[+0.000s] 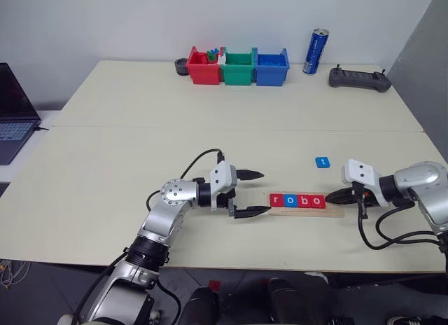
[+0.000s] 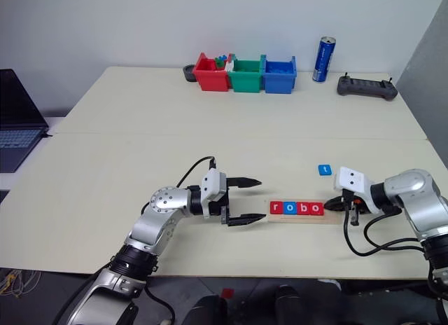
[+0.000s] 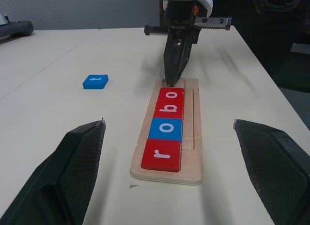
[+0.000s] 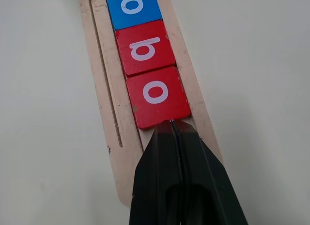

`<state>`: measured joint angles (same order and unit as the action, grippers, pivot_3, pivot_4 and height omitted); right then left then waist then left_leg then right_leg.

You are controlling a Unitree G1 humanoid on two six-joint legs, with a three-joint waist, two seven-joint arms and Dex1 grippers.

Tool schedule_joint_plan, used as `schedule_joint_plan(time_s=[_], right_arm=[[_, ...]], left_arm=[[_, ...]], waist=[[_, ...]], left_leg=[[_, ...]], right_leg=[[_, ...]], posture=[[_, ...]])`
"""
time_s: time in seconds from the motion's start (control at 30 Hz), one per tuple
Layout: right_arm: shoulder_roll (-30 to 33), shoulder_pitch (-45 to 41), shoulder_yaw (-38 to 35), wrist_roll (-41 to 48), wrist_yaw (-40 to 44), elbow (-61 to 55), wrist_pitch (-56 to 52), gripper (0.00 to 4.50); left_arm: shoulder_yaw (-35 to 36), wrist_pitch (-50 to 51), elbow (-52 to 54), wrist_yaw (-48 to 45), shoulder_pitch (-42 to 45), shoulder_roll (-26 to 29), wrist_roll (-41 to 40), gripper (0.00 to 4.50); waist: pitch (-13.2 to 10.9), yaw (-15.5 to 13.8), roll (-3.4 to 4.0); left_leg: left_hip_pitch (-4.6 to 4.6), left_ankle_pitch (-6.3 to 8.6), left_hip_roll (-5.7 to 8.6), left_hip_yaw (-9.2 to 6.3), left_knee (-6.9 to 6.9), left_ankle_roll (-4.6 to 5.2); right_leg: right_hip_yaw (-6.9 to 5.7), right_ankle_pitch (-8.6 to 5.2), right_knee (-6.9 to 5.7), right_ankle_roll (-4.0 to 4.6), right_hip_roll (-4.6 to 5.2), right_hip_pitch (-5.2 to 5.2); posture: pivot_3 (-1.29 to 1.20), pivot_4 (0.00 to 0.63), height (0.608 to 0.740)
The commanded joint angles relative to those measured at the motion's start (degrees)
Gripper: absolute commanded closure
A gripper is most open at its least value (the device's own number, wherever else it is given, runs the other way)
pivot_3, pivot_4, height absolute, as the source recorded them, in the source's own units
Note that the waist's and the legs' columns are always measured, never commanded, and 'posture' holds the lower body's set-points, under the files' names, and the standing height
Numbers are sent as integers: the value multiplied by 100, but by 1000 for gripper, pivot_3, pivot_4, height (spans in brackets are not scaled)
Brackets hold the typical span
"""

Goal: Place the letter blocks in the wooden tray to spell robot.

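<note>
Four letter blocks [image 1: 298,200] in the wooden tray [image 3: 193,137] on the counter [image 1: 210,143], reading r, o, b, o in red, blue, red, red. Blue t block [image 1: 322,162] loose on the counter, behind the tray and apart from it. Right end effector [image 4: 172,125] clenched, tip touching the last red o at the tray's empty end; left end effector [image 1: 249,193] released, level, just off the r end, grasping nothing.

A: What is hidden by the right gripper [image 4: 171,125]?
B: Its shut black fingers cover the near end of the wooden tray [image 4: 99,89].

A: And past its tip?
B: The blue "o" block [image 4: 132,9] is cut off by the picture's edge.

A: And the little pieces in the red bin [image 1: 203,67]?
B: Too small to tell.
</note>
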<state>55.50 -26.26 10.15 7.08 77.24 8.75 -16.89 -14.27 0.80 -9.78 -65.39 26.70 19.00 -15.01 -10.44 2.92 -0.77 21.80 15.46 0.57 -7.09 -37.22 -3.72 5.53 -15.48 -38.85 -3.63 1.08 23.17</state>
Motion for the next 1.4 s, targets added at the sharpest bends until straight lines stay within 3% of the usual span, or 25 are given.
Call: schedule_joint_plan(time_s=[0.03,0.23,0.33,0.6,0.7,0.9,1.1,1.4], right_arm=[[245,-186,-239,70,160,-140,29,4473],[186,-570,-362,37,-58,212,104,4473],[-138,-960,-455,-62,-587,633,111,3877],[-736,-1305,-480,-420,-1751,1279,73,1003],[-1141,-1338,-675,-488,-2710,999,-816,17],[-2017,-980,-1381,-188,-4156,-491,-3039,17],[-2842,-913,-1998,-151,-5396,-1369,-4514,17],[-3549,-848,-2146,-219,-6432,-1396,-4787,17]], left_arm=[[86,-80,79,13,80,-4,-35,0],[70,-141,2,-32,127,-32,-23,0],[55,-168,-40,-43,162,-59,-11,0],[65,-194,19,-70,107,-3,-23,0],[73,-184,98,-48,44,43,-27,0],[86,-166,183,-12,-21,96,-35,0],[67,-170,185,0,-14,88,-42,0],[38,-163,167,1,37,0,-30,0]], waist=[[0,0,0],[0,14,0],[0,38,0],[0,23,0],[0,43,0],[1,24,2],[2,15,3],[3,40,5]], left_leg=[[0,0,0,0,0,0],[-1,0,-1,1,0,0],[-2,0,-2,2,0,0],[3,0,0,1,1,0],[1,0,-1,1,2,0],[5,-1,-2,-5,2,-1],[10,-1,2,-7,2,-1],[6,0,0,-6,5,0]], right_leg=[[0,0,0,0,0,0],[0,0,0,0,0,0],[1,0,-1,0,0,0],[1,0,0,1,2,3],[1,1,-3,1,1,4],[0,1,-7,1,-1,8],[0,1,-5,1,1,8],[-1,1,-7,1,-2,8]], posture=[[0,150,740],[0,150,740],[0,150,740],[0,150,740],[0,150,740],[0,150,740],[0,150,740],[0,150,740]])
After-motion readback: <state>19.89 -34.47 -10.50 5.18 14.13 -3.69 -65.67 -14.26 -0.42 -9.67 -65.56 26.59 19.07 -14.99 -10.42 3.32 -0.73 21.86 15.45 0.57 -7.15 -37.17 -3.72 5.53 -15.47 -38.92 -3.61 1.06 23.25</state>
